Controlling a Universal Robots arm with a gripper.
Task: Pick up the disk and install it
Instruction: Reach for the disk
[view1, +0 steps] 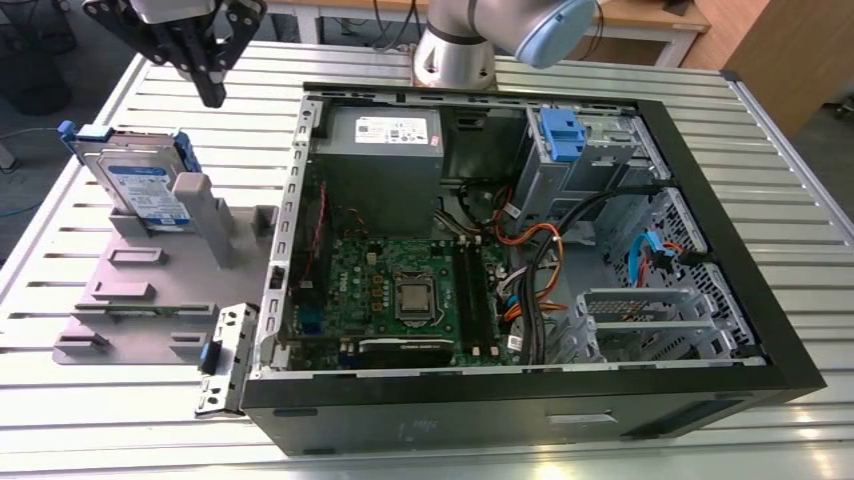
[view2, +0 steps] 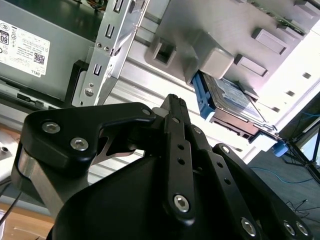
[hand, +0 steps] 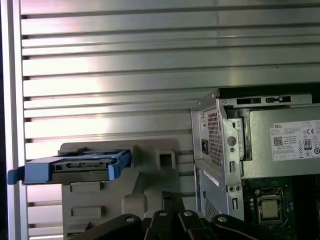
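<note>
The black gripper hangs closed, empty. The silver, blue-bracketed flat disk stands nearby in a grey plastic rack.

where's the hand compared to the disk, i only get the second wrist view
observer: in the exterior view the hand hangs above the table, beyond the disk, apart from it, holding nothing
operator: how's the disk sitting
observer: upright on edge in a grey fixture, at the exterior view's left of the open case
operator: anything blue inside the case
observer: a blue-latched drive cage in its far corner, toward the exterior view's right
</note>
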